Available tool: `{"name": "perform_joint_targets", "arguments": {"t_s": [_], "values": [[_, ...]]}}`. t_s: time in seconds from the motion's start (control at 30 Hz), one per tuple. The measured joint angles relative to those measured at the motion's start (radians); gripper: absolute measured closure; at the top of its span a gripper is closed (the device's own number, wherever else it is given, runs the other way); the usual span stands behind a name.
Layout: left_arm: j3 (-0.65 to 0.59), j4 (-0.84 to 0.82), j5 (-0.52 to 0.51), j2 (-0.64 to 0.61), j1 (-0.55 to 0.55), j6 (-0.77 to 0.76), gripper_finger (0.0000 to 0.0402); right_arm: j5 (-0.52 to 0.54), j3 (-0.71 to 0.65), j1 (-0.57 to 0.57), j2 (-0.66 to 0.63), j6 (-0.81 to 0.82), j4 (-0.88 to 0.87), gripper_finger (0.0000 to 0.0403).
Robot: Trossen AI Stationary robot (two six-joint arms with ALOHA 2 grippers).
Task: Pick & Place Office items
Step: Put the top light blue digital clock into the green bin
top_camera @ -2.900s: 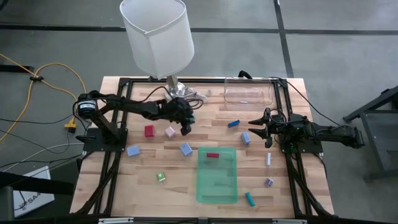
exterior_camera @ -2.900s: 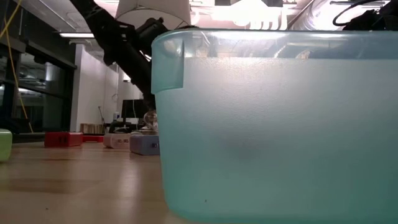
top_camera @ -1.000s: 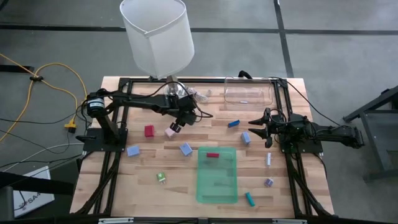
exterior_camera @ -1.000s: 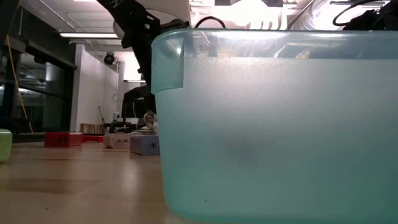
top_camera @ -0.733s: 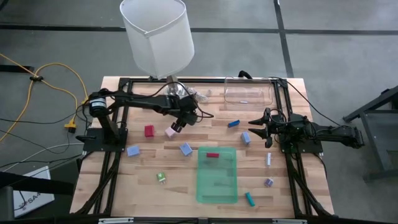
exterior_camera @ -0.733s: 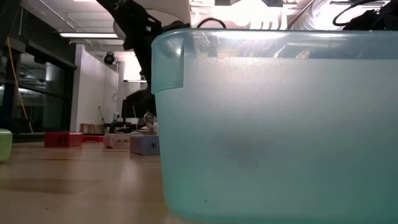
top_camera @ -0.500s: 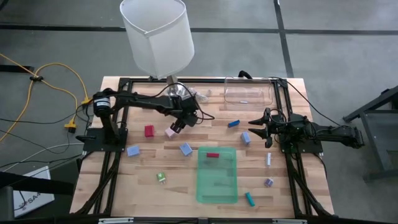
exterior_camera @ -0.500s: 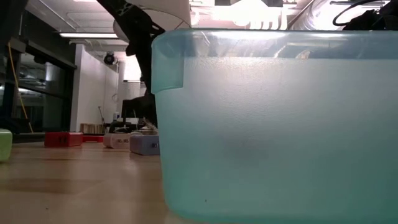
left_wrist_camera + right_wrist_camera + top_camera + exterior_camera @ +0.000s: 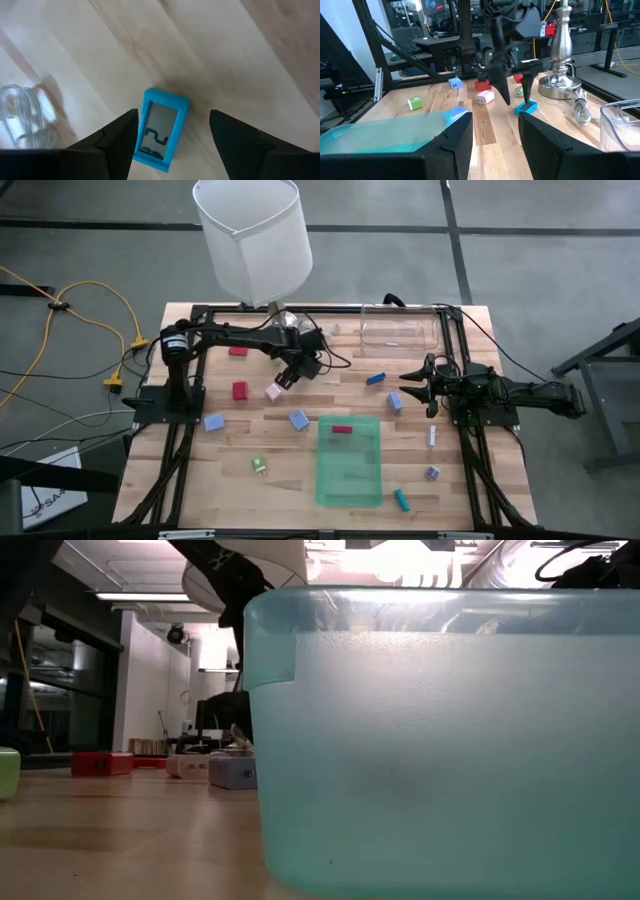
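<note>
My left gripper (image 9: 172, 135) points steeply down at the table's far middle, open. A small blue piece with a grey window face (image 9: 160, 127) lies flat on the wood between its fingers; the right wrist view shows that piece (image 9: 525, 107) beneath the left gripper (image 9: 516, 99). In the high view the left gripper (image 9: 297, 372) covers it. Other office items lie loose: a red block (image 9: 240, 390), a pink block (image 9: 272, 392), blue pieces (image 9: 299, 419). My right gripper (image 9: 408, 377) waits open at the right side.
A green tray (image 9: 350, 470) holding a red piece (image 9: 342, 429) lies near the middle. A clear container (image 9: 398, 330) stands at the far right, a lamp's base (image 9: 285, 325) and cord beside the left gripper. More pieces (image 9: 432, 473) lie to the right.
My left gripper has shifted a little toward the table's right and far edges and sunk toward the wood, tipping steeper. The arm behind it has swung along, uncovering a red piece at the far left. The loose pieces have stayed where they were.
</note>
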Motion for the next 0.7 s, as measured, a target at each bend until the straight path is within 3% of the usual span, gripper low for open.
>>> {"name": "perform_joint_targets", "arguments": {"t_s": [0.7], "values": [[0.027,-0.018,0.062,0.06,0.037,0.043,0.0165,0.0,0.0,0.0,0.002,0.0,0.001,0.0256]]}}
